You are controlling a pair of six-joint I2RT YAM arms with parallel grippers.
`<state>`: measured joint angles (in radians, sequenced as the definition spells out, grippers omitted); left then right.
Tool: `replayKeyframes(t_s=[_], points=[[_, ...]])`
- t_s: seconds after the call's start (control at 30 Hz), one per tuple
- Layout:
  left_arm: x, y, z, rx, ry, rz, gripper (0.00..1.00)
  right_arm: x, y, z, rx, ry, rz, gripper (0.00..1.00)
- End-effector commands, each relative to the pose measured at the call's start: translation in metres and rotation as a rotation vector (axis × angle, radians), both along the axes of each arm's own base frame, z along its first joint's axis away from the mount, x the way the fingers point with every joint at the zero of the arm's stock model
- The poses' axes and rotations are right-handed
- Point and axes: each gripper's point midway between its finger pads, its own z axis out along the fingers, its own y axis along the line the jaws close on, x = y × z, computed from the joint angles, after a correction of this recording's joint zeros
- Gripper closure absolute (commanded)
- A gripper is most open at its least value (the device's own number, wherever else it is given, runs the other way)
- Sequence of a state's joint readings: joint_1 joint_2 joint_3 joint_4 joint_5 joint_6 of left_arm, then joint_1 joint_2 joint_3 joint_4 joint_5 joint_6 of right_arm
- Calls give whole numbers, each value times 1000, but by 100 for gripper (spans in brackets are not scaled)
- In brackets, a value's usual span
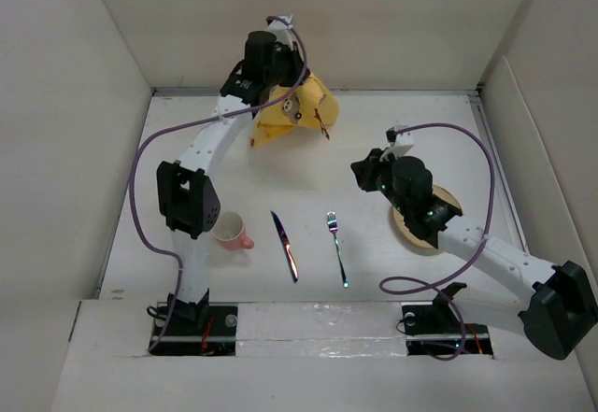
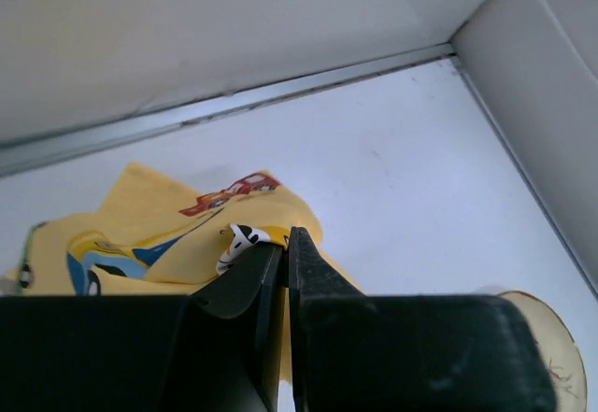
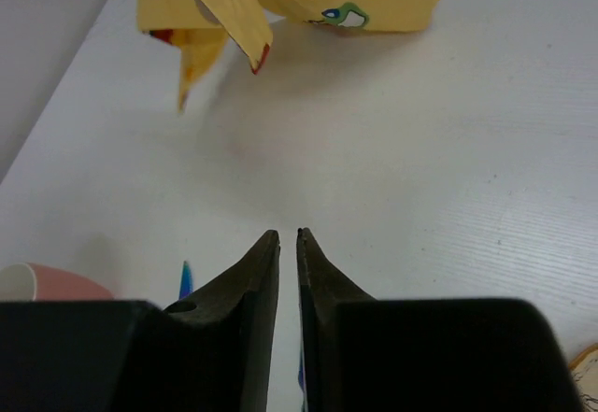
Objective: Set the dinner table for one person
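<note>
Pinching a fold of the mat (image 2: 159,216), my left gripper (image 2: 286,236) has its fingers pressed together on the yellow cloth. The mat hangs bunched and partly lifted at 12 o'clock on the desk (image 1: 374,132), close to the back wall, with one corner dangling free.

My right gripper (image 3: 288,236) has its fingers drawn nearly together with nothing between them. It hovers over bare desk just right of centre and points toward 11 o'clock, at the mat. The plate (image 1: 416,239) lies under that arm at about 4 o'clock, half hidden by it. The knife (image 1: 285,246) and fork (image 1: 336,248) lie side by side but apart at 6 o'clock, knife on the left. The pink cup (image 1: 229,230) stands at 8 o'clock, just beside my left arm.

I judge the task to be at an early stage. Everything needed is on the desk, but nothing is arranged. The mat has yet to be spread flat in front of me, which looks like a two-gripper job, with the right taking the loose corner. The plate would then go on the mat, the cutlery on either side of it, and the cup near the top.
</note>
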<state>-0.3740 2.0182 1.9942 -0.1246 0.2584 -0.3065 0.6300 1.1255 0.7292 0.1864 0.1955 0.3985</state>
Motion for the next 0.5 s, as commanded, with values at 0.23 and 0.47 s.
replayKeyframes(t_s=[0.23,0.47], points=[[-30,-9,73,109,-215,-165,100,6,-4,22,16,-67,-41,57],[-53,-94,100,-41,-256,-342,100,7,-10,24,-3,-71,-69,56]])
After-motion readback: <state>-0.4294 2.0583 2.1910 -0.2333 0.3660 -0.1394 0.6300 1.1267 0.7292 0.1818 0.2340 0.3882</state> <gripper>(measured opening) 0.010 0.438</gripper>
